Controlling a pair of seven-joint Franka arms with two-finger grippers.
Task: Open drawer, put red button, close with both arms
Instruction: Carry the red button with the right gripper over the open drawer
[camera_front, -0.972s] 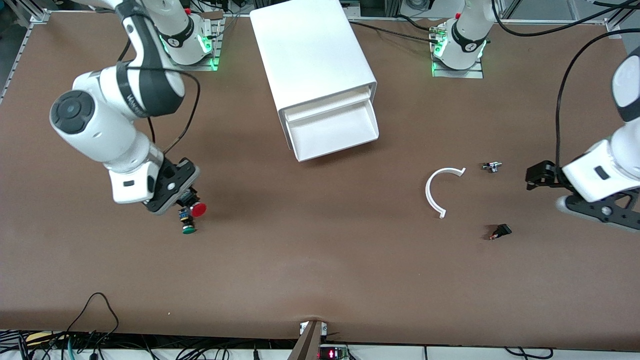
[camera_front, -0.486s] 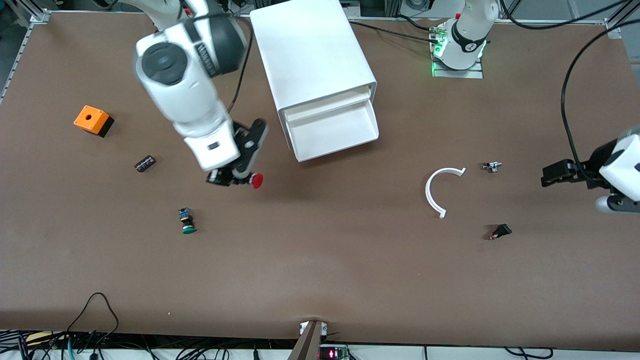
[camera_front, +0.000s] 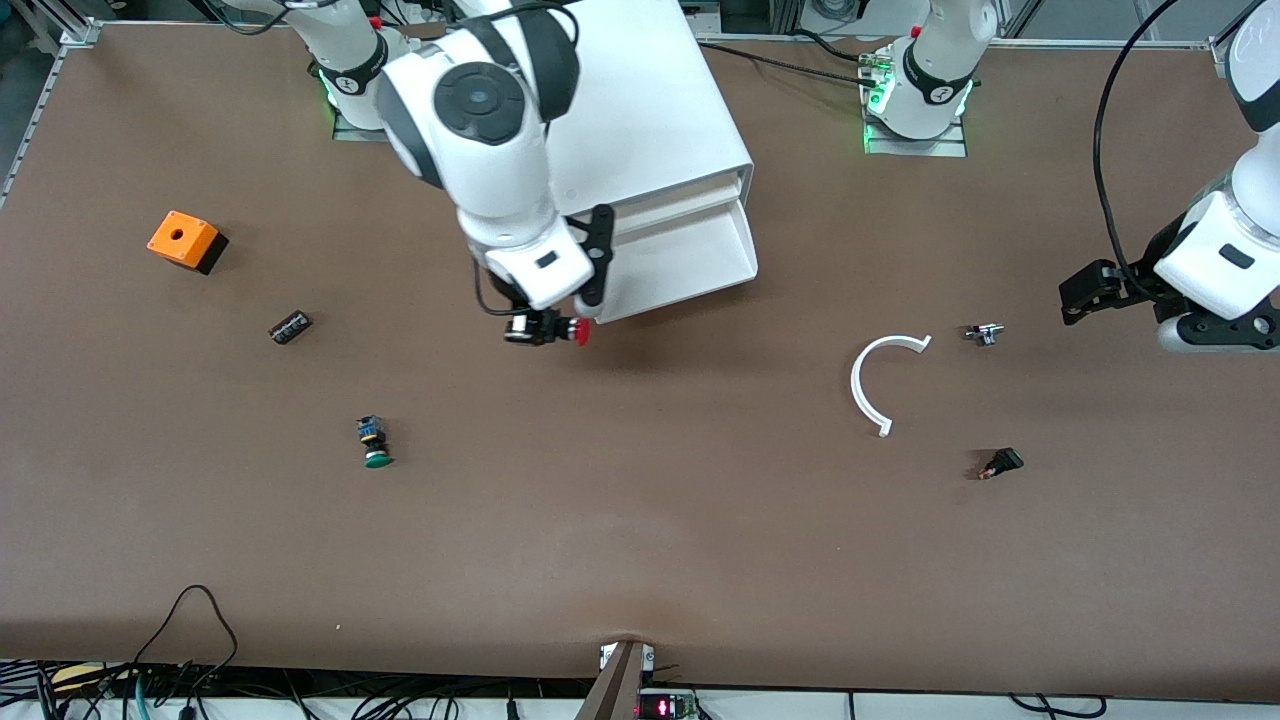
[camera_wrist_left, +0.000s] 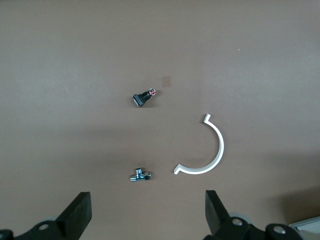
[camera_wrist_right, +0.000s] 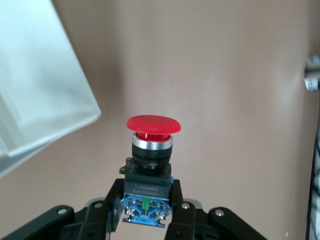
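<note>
Now my right claw (camera_front: 545, 328), clamped on the red mushroom-capped push button (camera_front: 577, 331), should carry it over the open white plastic drawer (camera_front: 690, 265) before releasing; left claw (camera_wrist_left: 145, 217) waits, spread wide.

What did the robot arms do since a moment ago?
The right gripper carried the red button up from beside the green button to the open drawer's corner, fingers shut on it throughout. The left gripper, open, drifted slightly over its end of the table. The white arc and small parts stayed put.
</note>
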